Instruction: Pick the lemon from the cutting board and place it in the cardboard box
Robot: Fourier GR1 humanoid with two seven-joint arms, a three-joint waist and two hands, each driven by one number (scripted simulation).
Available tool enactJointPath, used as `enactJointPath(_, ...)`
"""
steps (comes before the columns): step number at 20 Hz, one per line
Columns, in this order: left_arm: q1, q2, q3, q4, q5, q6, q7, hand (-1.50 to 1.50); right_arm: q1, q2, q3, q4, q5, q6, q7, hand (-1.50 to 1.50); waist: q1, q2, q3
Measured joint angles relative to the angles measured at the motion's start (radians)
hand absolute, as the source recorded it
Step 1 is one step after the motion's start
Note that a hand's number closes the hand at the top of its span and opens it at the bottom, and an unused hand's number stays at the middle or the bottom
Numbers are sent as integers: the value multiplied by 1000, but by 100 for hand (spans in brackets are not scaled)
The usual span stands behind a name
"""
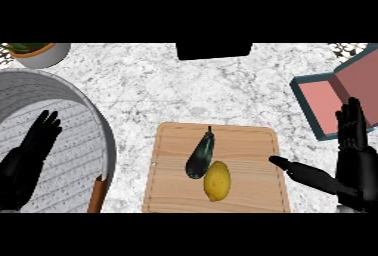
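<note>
Two black hands rise from the lower edge over a pale, speckled marble counter (pixel 184 85). At the centre, toward six o'clock, lies a wooden cutting board (pixel 251 192), and on it the lemon (pixel 216 181) rests just below the middle, touching or nearly touching a dark eggplant (pixel 200 156) that slants up toward twelve o'clock. At three o'clock sits the box (pixel 319 102), teal outside and pink inside, flaps open, well apart from the lemon. The right hand (pixel 353 150) stands at four o'clock, fingers straight and pointing up, thumb stretched out over the board's right edge; it holds nothing. The left hand (pixel 29 150) shows at eight o'clock, fingers straight and slightly spread, over a large grey ribbed bowl (pixel 81 100). A potted plant (pixel 40 52) stands at eleven o'clock, a dark block (pixel 214 50) at twelve.
</note>
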Motion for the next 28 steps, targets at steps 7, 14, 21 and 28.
enactJointPath(7,-4,-2,47,-17,114,-15,38,0,209,63,156,-221,351,-202,-53,-150,16,16,-14)
enactJointPath(14,-18,16,63,-28,158,-32,55,0,411,-13,250,-260,662,-61,190,-150,38,35,-25)
enactJointPath(21,-42,18,51,-20,161,-42,54,0,481,-23,331,-353,894,227,529,-150,70,49,-30)
enactJointPath(28,-92,19,39,13,168,-54,63,0,385,123,484,-433,1040,553,890,-150,96,51,-25)
